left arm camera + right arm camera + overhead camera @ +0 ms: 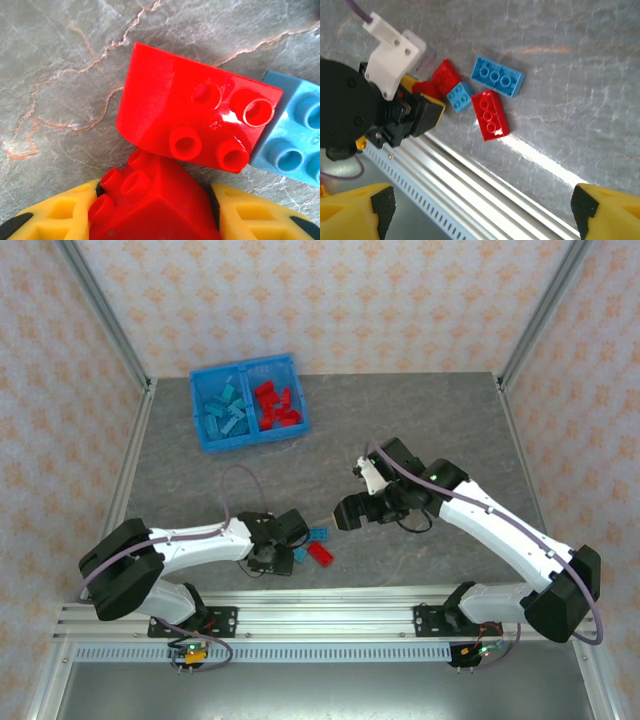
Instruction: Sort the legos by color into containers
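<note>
Grey marbled worktop (420, 420), near edge: left fingers (50, 215) clamped on a red brick (150, 210); right fingers (605, 210) spread wide, empty, near loose bricks (490, 115).

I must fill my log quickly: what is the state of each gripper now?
Left gripper: closed on a red brick.
Right gripper: open, holding nothing.

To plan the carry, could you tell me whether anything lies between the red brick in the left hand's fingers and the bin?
Nothing visible does: the table is bare from that red brick to the bin. A second red brick touches it, and the right hand hovers beside the path.
</note>
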`<state>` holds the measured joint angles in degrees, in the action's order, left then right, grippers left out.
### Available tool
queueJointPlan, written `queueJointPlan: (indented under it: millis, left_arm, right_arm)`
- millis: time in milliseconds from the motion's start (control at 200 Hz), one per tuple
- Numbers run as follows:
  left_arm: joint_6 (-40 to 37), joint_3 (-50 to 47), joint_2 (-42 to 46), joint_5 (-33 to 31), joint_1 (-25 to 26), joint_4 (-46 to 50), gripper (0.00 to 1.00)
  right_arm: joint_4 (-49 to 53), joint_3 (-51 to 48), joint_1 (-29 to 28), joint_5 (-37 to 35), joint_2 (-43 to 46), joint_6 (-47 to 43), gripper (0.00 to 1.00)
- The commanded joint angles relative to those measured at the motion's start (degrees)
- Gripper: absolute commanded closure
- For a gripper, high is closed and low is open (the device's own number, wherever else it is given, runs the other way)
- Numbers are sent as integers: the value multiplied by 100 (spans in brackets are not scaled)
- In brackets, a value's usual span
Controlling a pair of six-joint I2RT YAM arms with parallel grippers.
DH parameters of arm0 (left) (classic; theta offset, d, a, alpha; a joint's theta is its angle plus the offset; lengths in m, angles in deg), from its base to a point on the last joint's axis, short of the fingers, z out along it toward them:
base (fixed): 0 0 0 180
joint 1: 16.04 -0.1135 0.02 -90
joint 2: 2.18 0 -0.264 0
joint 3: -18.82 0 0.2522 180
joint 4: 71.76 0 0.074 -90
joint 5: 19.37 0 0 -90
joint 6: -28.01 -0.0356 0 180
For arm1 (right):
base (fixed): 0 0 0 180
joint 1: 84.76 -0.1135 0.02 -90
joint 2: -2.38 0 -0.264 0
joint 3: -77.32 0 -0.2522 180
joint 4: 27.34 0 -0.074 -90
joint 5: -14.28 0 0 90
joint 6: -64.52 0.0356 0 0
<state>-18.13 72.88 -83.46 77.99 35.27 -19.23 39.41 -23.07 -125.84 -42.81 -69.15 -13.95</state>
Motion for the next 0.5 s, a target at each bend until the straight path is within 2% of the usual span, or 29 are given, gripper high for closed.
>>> queueJointPlan:
  millis: [0, 160, 300, 380, 495]
  left_arm:
    - [-96, 301, 214, -690, -35, 66, 73]
    - [-471, 862, 917, -1031, -548, 526, 74]
    - [-1077, 1537, 1252, -1016, -1217, 369, 74]
    - [-1607, 2177, 954, -919, -1669, 251, 74]
    - [-2179, 3398, 90, -926, -2245, 232, 74]
  right_arm:
    - [197, 6, 0, 207, 58, -3, 8]
    - [40, 200, 4, -39, 78, -22, 7]
    - [-340, 317, 4, -824, 133, 198, 6]
    - [-701, 273, 4, -936, 215, 401, 6]
    - [-905, 272, 2, -953, 304, 609, 6]
